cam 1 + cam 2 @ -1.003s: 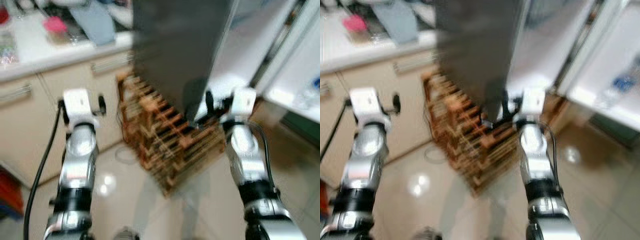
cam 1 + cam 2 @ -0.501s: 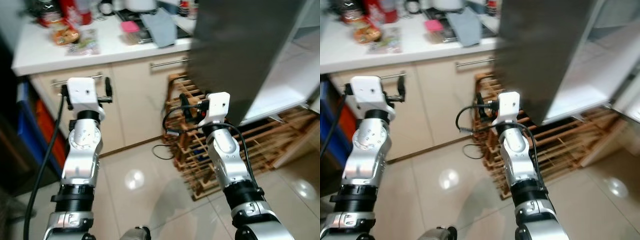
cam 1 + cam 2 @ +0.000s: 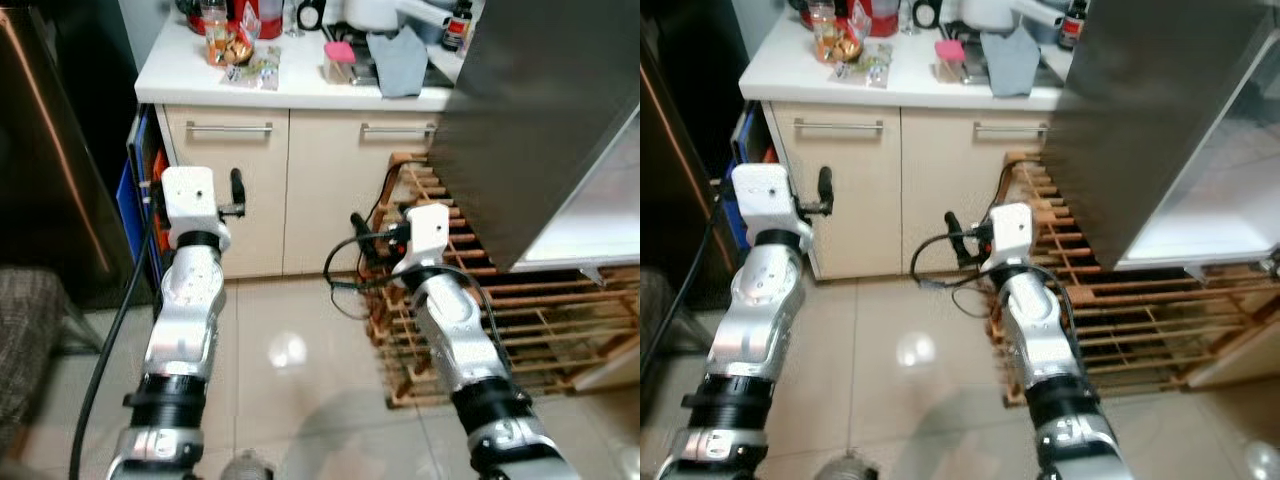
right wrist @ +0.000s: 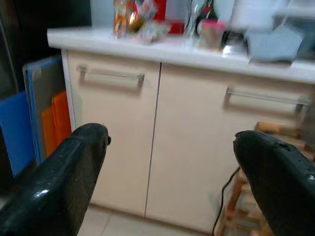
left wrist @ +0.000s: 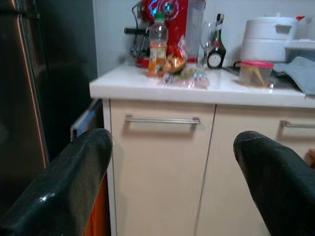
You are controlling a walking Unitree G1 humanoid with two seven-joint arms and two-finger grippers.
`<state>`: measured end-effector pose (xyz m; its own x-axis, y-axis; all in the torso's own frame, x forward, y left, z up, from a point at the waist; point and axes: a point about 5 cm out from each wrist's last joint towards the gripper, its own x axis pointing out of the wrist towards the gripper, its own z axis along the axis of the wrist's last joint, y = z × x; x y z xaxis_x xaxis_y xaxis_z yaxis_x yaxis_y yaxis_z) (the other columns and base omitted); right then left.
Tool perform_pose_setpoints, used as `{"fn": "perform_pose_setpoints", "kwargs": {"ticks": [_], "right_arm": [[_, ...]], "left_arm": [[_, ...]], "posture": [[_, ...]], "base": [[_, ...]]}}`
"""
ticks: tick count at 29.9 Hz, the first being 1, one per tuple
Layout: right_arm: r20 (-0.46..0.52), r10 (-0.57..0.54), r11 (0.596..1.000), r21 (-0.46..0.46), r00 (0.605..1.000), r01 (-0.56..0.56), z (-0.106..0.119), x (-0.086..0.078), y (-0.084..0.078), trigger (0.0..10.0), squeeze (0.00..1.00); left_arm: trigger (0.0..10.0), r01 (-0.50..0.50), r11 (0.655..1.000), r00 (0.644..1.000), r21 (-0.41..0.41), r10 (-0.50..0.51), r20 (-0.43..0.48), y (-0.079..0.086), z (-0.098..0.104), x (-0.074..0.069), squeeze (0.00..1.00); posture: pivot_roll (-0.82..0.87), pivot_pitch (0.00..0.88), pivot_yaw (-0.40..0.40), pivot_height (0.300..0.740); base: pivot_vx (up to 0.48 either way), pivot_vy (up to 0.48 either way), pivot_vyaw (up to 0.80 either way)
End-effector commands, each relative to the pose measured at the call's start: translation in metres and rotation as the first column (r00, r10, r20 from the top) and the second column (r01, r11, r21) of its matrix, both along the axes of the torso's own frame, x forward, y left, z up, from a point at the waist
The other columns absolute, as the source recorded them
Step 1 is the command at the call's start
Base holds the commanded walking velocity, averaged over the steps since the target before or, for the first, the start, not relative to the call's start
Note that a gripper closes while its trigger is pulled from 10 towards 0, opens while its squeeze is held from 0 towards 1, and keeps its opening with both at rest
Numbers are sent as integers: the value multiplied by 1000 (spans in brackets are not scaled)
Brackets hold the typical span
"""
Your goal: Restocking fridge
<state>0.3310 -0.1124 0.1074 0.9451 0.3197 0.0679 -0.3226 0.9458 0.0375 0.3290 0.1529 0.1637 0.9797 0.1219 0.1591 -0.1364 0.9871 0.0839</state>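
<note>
Both claws, left claw [image 5: 167, 187] and right claw [image 4: 172, 182], spread wide and empty, face the white counter [image 3: 300, 92], where a juice bottle [image 3: 212, 17] and snack packets [image 3: 252, 68] stand at the left end, away from the open fridge door [image 3: 540, 110]; restocking appears barely begun.

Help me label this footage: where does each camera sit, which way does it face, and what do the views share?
Left and right eye views: on the head, looking forward and down at the white counter, wooden rack and fridge door; both silver arms show, left gripper and right gripper raised.
Left wrist view: along open black fingers toward the cabinet and orange bottle.
Right wrist view: along open fingers toward that cabinet.
Shared: counter and cabinet handles.
</note>
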Motion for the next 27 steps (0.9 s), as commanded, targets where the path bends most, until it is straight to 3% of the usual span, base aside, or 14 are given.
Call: {"fn": "perform_pose_setpoints", "kwargs": {"ticks": [1, 5, 16, 19, 27], "right_arm": [[-15, -4, 1000, 5, 1000, 4, 2, 4, 4, 10000, 431], [-7, -50, 998, 29, 999, 50, 6, 9, 2, 10000, 333], [0, -52, 998, 23, 999, 52, 4, 6, 5, 10000, 341], [2, -62, 998, 19, 998, 62, 5, 9, 5, 10000, 361], [40, -77, 997, -16, 996, 78, 13, 14, 4, 10000, 263]], "left_arm": [[10000, -24, 1000, 1000, 18, 24, 16, 7, 5, 2, 0], [10000, 18, 1000, 1000, 0, -18, -1, 10, 5, 4, 0], [10000, 24, 1000, 1000, 9, -24, 10, 9, 9, 10, 0], [10000, 36, 999, 999, 17, -36, 21, 7, 11, 10, 0], [10000, 47, 998, 992, -36, -42, 122, 5, 27, 8, 0]], "posture": [[26, 0, -54, 740], [27, 0, -29, 740], [32, 0, -31, 740], [36, 0, -35, 740], [30, 0, -37, 740]], "base": [[0, 0, 581], [120, 0, 0], [480, 0, 0], [480, 0, 773], [480, 0, 0]]}}
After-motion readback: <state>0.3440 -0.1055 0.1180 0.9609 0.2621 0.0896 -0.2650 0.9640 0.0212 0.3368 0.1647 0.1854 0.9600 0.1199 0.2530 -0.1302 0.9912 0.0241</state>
